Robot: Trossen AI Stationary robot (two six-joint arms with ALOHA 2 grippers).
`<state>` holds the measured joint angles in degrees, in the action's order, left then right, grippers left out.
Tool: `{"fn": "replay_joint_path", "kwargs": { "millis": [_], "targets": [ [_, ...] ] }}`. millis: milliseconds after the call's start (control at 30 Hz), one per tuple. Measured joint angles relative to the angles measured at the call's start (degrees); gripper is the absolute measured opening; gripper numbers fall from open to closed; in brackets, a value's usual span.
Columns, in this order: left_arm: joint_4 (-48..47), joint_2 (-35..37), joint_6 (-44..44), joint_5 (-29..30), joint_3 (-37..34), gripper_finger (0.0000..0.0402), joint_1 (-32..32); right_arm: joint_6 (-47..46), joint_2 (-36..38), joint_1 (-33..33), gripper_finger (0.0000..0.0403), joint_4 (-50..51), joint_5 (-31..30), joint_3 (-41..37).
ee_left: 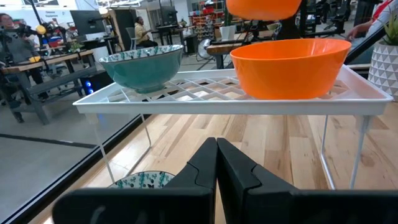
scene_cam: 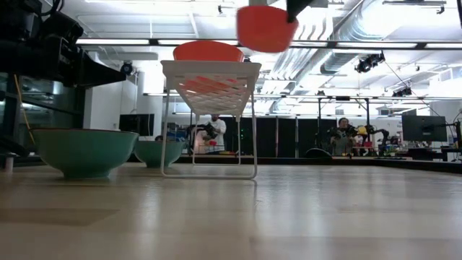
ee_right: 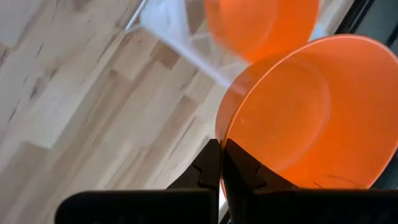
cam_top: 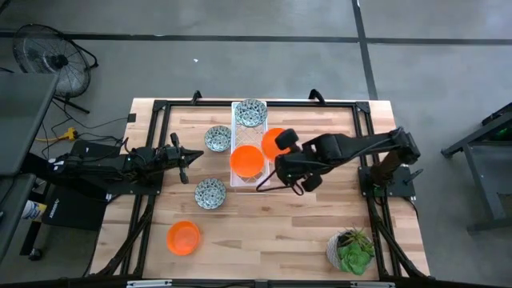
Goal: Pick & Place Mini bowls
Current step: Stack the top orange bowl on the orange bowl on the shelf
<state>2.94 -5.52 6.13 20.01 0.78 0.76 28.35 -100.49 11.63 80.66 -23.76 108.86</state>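
Orange bowl (ee_right: 311,112) hangs pinched by its rim in the right gripper (ee_right: 221,163), just above the tray (cam_top: 237,140). Lower it level into the seated orange one (cam_top: 246,160); the left gripper (cam_top: 186,158), fingers pressed together, waits apart.

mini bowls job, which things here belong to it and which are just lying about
Job: held orange bowl in right gripper; orange bowl on tray; orange bowl on table; three patterned bowls; tray.
Lying about: plant pot; fan; left gripper, idle.
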Motion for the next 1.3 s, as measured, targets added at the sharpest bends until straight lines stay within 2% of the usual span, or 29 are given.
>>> {"fn": "replay_joint_path", "kwargs": {
  "millis": [333,600,833,1300],
  "targets": [
    [0.0,0.0,0.0,0.0,0.0,0.0001,0.0,9.5,-9.5,-0.9,0.0,-1.3,0.2,12.5],
    [0.0,0.0,0.0,0.0,0.0,0.0001,0.0,15.8,-15.1,-1.6,0.0,-2.2,2.6,18.8],
    [0.0,0.0,0.0,0.0,0.0,0.0001,0.0,20.1,-16.9,-2.0,0.0,-3.4,4.9,19.5],
    [0.0,0.0,0.0,0.0,0.0,0.0001,0.0,19.7,-17.0,-4.6,0.0,-3.2,10.4,18.8]
  ]
}}
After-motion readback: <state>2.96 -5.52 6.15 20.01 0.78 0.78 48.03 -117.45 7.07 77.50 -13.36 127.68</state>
